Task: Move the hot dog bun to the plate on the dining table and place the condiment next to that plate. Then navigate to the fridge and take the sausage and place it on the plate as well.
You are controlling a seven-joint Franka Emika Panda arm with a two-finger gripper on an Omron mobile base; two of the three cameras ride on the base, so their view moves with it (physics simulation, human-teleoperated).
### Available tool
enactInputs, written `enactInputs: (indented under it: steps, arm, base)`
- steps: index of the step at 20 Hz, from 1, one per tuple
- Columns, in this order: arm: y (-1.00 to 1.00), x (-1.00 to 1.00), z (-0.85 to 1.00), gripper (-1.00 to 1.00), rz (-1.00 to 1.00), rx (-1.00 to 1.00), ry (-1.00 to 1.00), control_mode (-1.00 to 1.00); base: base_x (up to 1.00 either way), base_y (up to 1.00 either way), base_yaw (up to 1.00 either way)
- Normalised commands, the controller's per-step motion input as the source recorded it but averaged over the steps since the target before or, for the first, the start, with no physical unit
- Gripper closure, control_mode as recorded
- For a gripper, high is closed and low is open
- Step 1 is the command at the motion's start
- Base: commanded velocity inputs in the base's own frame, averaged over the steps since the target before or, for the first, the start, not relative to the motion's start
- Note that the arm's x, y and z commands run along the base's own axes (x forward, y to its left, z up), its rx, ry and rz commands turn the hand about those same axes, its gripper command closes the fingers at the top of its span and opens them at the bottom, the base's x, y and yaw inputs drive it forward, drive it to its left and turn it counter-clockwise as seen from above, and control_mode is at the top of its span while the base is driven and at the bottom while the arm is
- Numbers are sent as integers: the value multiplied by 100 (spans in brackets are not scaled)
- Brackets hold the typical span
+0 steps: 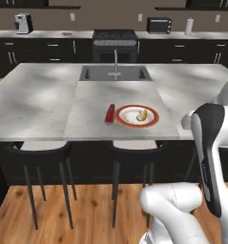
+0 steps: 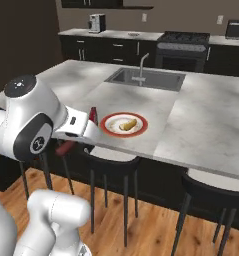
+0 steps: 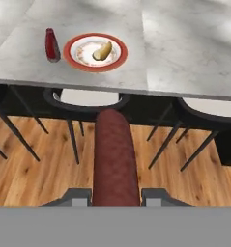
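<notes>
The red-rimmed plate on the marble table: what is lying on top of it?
On the plate lies only the hot dog bun. The condiment lies beside it. What the bun covers cannot be seen.

The white arm rises from the base, bends at a big rounded elbow and reaches forward at about desk height, its forearm roughly level. The gripper (image 3: 115, 198) points ahead and slightly down, and its fingers (image 3: 76, 197) are clamped on the sausage (image 3: 115, 159), which sticks straight out between them. In the right base view the hand sits just short of the desk (image 2: 201, 125) edge.
</notes>
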Motion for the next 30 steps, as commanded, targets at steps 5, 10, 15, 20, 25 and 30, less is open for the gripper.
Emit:
enactInputs:
  steps: [5,10,15,20,25,30]
  arm:
    - [0,0,0,100,0,0,0,100]
    - [0,0,0,100,0,0,0,100]
    - [1,30,-1,100,-2,1,3,-100]
    - [33,78,-47,100,-3,5,9,-100]
    - [2,91,-73,100,0,17,13,-100]
    - [0,74,-78,100,0,16,5,-100]
  base:
    - [97,62,-33]
    - [100,24,-24]
    - [54,11,-10]
    - [0,0,0]
    - [0,0,0]
    - [0,0,0]
